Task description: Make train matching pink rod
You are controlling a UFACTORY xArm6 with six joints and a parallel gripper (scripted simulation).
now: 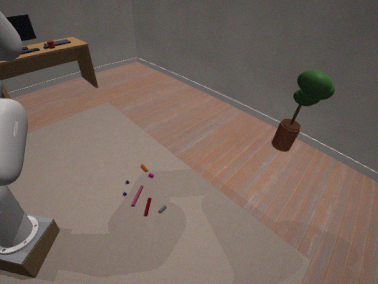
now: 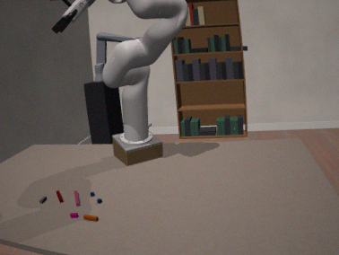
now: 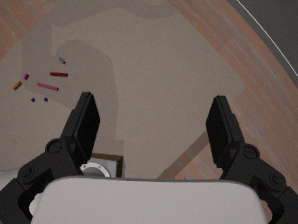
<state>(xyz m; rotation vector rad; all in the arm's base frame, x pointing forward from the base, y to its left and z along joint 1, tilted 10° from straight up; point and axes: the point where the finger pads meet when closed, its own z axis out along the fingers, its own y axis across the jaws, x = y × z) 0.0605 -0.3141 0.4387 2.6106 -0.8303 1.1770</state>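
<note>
The pink rod [image 1: 137, 195] [image 2: 77, 198] [image 3: 48, 86] lies flat. The dark red rod [image 1: 147, 207] [image 2: 59, 197] [image 3: 59, 74] lies beside it, apart and at a different angle. The grey rod [image 1: 162, 209] [image 2: 43, 199] [image 3: 62, 60] lies beyond the red one. The short magenta rod [image 1: 151, 175] [image 2: 73, 215] [image 3: 26, 77] and the orange rod [image 1: 144, 168] [image 2: 91, 218] [image 3: 17, 86] lie near each other with a gap. One blue rod [image 1: 127, 182] [image 2: 99, 201] [image 3: 33, 100] and another blue rod [image 1: 124, 194] [image 2: 92, 194] [image 3: 46, 99] lie apart. My gripper [image 3: 153, 107] is open and empty, high above and away from the rods.
The rods lie on a beige surface [image 1: 75, 165] [image 2: 224, 193] [image 3: 150, 60]. The arm's base block [image 1: 44, 250] [image 2: 137, 153] [image 3: 115, 164] stands on it, away from the rods. A desk, a potted plant and a bookshelf stand farther off.
</note>
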